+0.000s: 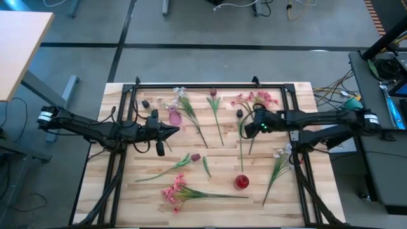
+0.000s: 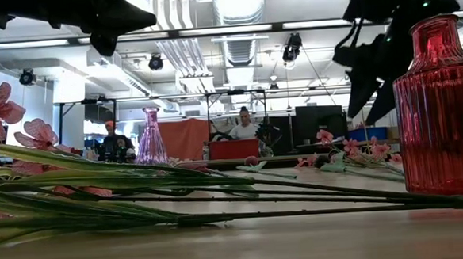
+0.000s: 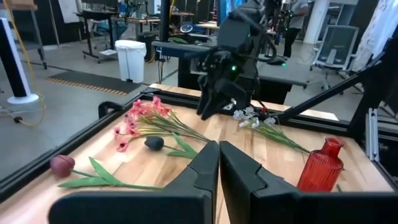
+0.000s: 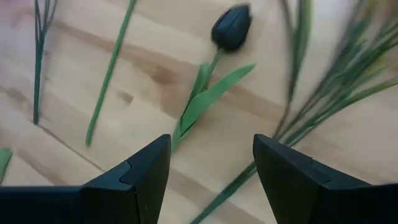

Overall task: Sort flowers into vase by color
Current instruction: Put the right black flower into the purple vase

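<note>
R gripper (image 4: 211, 180) hovers over the dark tulip (image 4: 231, 27) right of the bench's centre, jaws parted w/ nothing between them — stem and leaf lie on the wood just ahead of the fingers. L gripper (image 3: 217, 163) waits mid-left, jaws clenched, empty. Risks, as judged: stem is thin and flat on the bench (image 1: 299, 197), so a shallow descent could close on air, a deep one could jam fingertips into the wood; the pink spray (image 1: 254, 99) lies close beside the tulip, stems nearly crossing, so a wide grab could drag both and mix colours. Red vase (image 1: 241, 182) stands near-centre front, pink vase (image 1: 173, 116) far-left by the L arm; both narrow-necked, so a swinging stem may miss or tip one. More flowers are scattered: another pink spray (image 1: 175, 191) at front, whitish spray (image 1: 280, 159) at right. Surface: pale wood planks, black frame around. Room: open lab, ceiling ducts, desks, two people seated well behind.
</note>
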### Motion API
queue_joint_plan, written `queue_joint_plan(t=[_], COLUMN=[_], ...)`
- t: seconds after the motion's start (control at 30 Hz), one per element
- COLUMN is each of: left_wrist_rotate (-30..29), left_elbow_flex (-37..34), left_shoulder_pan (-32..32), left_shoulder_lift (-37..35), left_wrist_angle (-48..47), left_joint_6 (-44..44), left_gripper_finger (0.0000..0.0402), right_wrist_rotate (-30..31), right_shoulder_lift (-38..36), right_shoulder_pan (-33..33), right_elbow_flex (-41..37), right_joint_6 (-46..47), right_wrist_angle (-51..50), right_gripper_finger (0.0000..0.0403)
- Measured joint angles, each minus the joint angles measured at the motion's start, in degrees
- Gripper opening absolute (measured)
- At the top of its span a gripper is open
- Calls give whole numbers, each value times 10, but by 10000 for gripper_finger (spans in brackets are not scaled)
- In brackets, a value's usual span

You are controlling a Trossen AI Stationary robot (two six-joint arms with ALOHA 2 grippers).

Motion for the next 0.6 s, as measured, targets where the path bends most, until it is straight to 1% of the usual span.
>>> queue_joint_plan(t=[0.1,0.27,0.33,0.43,0.5,0.6], left_wrist_rotate=[0,0,-2,-9,-10,-10], left_elbow_flex=[0,0,0,0,0,0], left_shoulder_pan=[0,0,0,0,0,0], left_shoulder_lift=[0,0,-1,-2,-2,-2], left_wrist_angle=[0,-2,-2,-2,-2,-2], left_joint_6=[12,27,35,45,52,54], left_gripper_finger=[0,0,0,0,0,0], right_wrist_rotate=[-13,-14,-18,-30,-30,-22], right_shoulder_lift=[34,76,94,125,143,174], right_shoulder_pan=[-12,-38,-43,-46,-46,-46], right_elbow_flex=[0,0,0,0,1,26], right_joint_6=[-2,1,13,17,17,14], right_wrist_angle=[23,57,70,112,130,114], right_gripper_finger=[240,299,315,320,314,299])
